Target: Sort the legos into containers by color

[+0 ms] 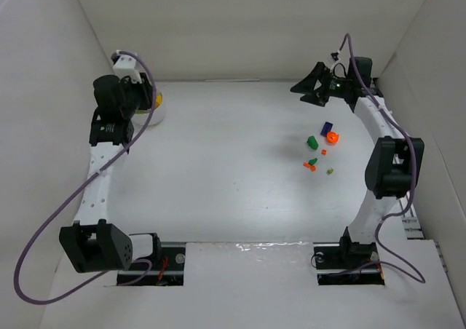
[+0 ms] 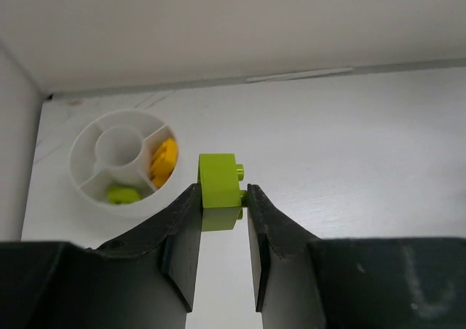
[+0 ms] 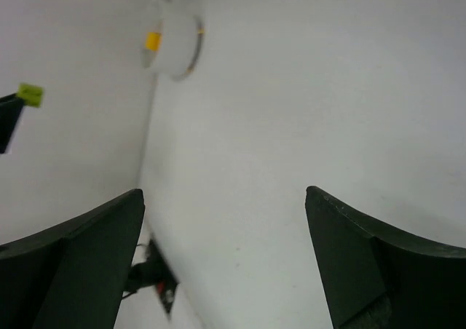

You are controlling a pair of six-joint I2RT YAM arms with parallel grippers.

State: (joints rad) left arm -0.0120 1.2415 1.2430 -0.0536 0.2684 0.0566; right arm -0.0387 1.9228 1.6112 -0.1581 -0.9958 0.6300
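White tabletop [image 1: 218, 176] enclosed by white walls [image 1: 240, 23]. Lime brick [image 2: 218, 180] pinched in left gripper [image 2: 222, 194] near sectioned bowl [image 2: 81, 154]. Right gripper [image 3: 224, 198] spread wide, far right. Loose bricks [image 1: 321, 148] scattered nearby.

Lab test booth: plain white walls [image 1: 240, 23], white table [image 1: 218, 176], bolted robot arms [image 1: 98, 176].

Your right end effector [image 3: 223, 192] stands wide open, its two dark fingers [image 3: 87, 263] low in the frame above the white bench [image 3: 306, 89]. Up left is the white bowl [image 3: 175, 41], a yellow piece [image 3: 152, 41] showing at it. At the left edge, a lime-green brick [image 3: 30, 94] touches a dark finger tip [image 3: 6, 121].
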